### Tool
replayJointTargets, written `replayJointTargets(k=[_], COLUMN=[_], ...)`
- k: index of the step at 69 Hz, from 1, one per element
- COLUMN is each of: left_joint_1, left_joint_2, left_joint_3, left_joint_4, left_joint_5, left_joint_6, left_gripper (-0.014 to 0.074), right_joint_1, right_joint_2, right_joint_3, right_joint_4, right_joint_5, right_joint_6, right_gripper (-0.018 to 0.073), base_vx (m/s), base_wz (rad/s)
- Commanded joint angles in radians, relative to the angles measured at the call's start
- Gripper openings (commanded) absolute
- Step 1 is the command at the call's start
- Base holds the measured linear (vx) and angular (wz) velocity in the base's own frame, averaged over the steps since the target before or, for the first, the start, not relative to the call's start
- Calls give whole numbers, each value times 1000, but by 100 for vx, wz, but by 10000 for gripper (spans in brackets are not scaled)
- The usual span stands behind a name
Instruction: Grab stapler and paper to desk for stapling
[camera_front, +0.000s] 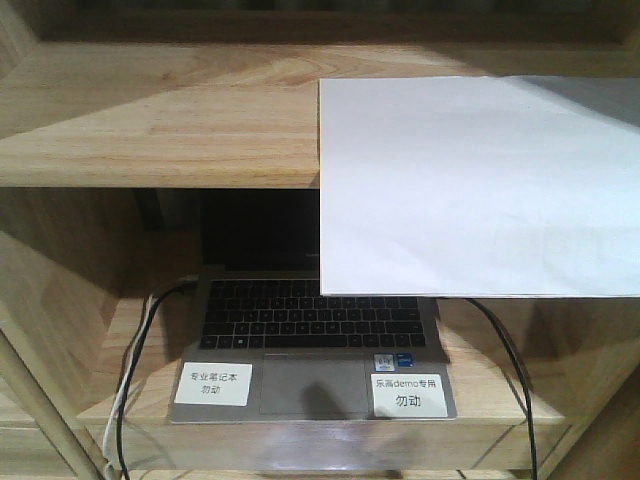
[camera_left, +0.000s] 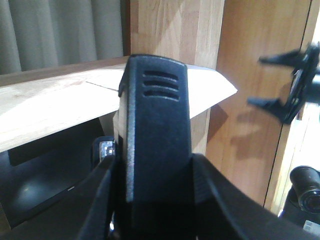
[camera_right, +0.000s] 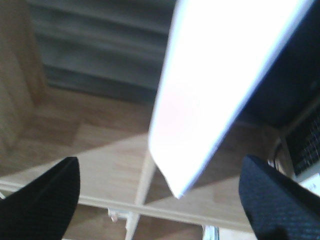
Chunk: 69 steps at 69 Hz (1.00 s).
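Found the paper (camera_front: 470, 180) lying on the shelf (camera_front: 150, 130), front part hanging over the edge above the laptop (camera_front: 310, 340). Saw the right gripper (camera_right: 161, 160) spread wide before the free corner, and the left gripper (camera_left: 152, 165) closed on what looked like the stapler (camera_left: 157, 115), near the shelf. Needed, probably, to slide one finger over and one under the overhang, to close only on the free part, then to draw it out level without creasing.

The paper (camera_front: 470, 180) is plain white, and the shelf (camera_front: 160, 110) is light wood with a wavy grain. The stapler (camera_left: 157, 130) is black; the laptop (camera_front: 310, 385) is grey with black keys (camera_front: 310, 315) and white stickers (camera_front: 213, 383).
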Motion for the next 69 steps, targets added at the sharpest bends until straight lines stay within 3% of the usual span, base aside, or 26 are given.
replayJointTargets(k=[1,16,25,35,47,69], left_joint_1=[-5,-5,-5,-5,-5,-5], left_joint_2=[18,18,18,18,18,18], left_joint_3=[-25,-25,-25,-25,-25,-25], left_joint_4=[-21,-21,-21,-21,-21,-21], left_joint_5=[-120,-120,-120,-120,-120,-120], left_joint_6=[1,1,1,1,1,1], left_gripper=[-6,-6,-6,-6,-6,-6], right_joint_1=[38,60,60,60,60,60], right_joint_2=[17,17,17,17,17,113], right_joint_3=[64,299,391,458,502,502], right_joint_4=[0,-15,-42,-61,-54,-52], right_joint_5=[-171,-577,-750,-951,-1055,-1119], right_joint_6=[-15,-16,-21,-108,-136,-120], right_gripper=[593,587,580,580,580,580], base_vx=[0,0,0,0,0,0], base_wz=[0,0,0,0,0,0])
